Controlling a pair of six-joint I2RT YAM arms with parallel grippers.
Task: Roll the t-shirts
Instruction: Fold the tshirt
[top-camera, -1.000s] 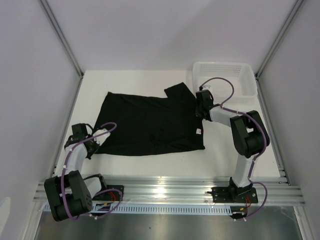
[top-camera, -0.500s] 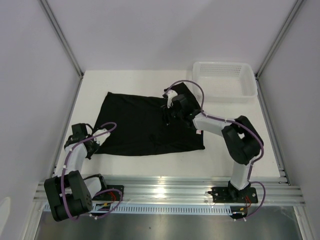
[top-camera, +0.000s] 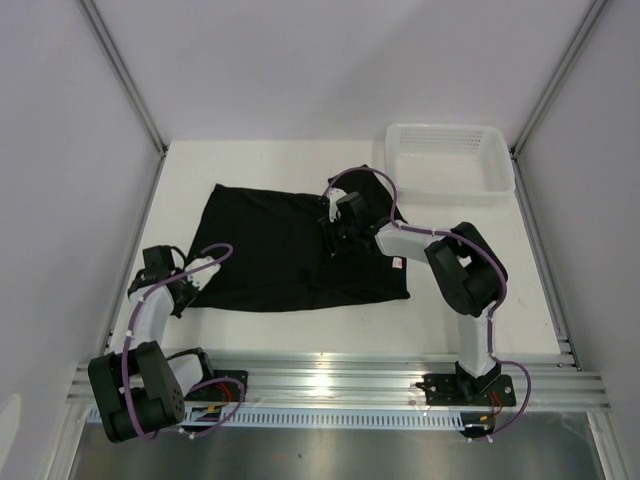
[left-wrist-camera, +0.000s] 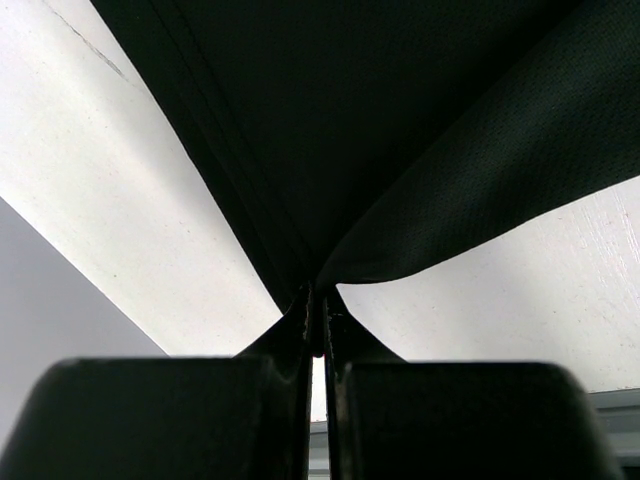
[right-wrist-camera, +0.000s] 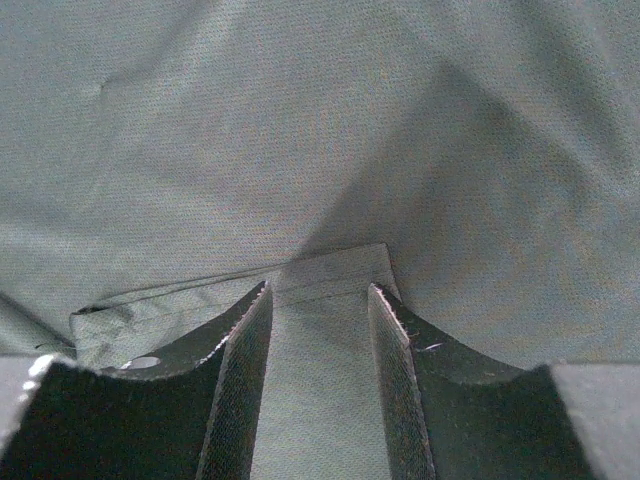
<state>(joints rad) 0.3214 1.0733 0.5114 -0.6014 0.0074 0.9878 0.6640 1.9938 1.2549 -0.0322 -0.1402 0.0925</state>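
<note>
The table (top-camera: 300, 160) is covered across its middle by the black t-shirt (top-camera: 270, 255), which is spread flat. The white basket (top-camera: 452, 191) is kept at the far right corner, apart from the cloth. Since a second ago, the right arm has been swung from the shirt's right edge, near the basket, in over its upper middle. The left arm and the shirt's outline are unchanged. The right gripper (right-wrist-camera: 320, 290) is seen with its jaws spread and a hemmed strip of cloth lying between them. The left gripper (left-wrist-camera: 317, 300) is clenched on the shirt's near left corner. The far right sleeve is partly hidden by the right arm. The pale neck label (top-camera: 397, 263) is too small to be read.
</note>
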